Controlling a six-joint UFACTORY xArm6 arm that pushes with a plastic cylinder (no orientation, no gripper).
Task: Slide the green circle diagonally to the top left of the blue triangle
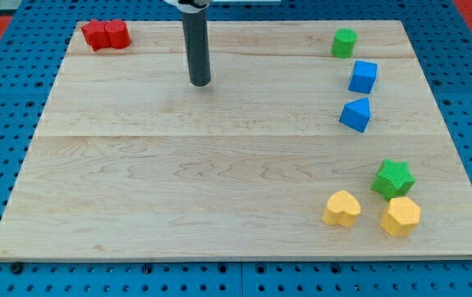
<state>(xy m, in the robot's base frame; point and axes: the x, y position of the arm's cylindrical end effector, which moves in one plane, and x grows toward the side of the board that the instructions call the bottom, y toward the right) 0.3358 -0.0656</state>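
- The green circle [344, 42] sits near the view's top right of the wooden board [178, 181], well off to the view's right of my tip [200, 83] and slightly higher in the view.
- Just below the circle comes a blue cube [363, 77], and below that the blue triangle [356, 115]; the three form a short column (none of them clearly touching).
- My tip is a bare rod end resting on open board, holding nothing and touching no block.
- To the view's upper left of my tip lie two red blocks [106, 35], pressed together near the board's corner.
- Far toward the view's bottom right of my tip are a green star [394, 179], a yellow heart [342, 209] and a yellow hexagon [400, 216]; the star touches the hexagon.
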